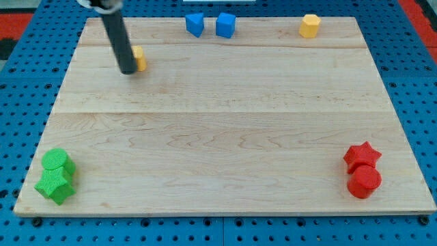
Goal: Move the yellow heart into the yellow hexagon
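One camera looks down steeply from the near edge, framing the whole wooden board [225,130].

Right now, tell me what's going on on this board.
My tip sits at the view's upper left, right against the left side of the yellow heart, which the rod partly hides. The yellow hexagon waits far off at the view's top right, so the heart has most of the board's width to cross. Two blue blocks stand along the top edge between them. Two green blocks huddle at the bottom left, two red ones at the bottom right.
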### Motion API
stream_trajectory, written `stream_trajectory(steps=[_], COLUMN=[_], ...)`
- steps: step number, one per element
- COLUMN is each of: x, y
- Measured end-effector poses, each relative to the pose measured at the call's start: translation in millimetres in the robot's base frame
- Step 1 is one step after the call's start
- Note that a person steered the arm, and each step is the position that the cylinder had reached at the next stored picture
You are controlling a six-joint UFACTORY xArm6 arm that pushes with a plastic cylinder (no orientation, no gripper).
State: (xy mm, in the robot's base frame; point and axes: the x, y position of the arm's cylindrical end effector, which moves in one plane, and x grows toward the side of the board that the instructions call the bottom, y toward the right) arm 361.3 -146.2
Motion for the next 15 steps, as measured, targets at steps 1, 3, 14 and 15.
stream_trajectory(steps=[1, 3, 14, 15], x=[6.3, -36.0, -77.8, -74.7], y=[-23.6, -8.2, 181.1, 199.3])
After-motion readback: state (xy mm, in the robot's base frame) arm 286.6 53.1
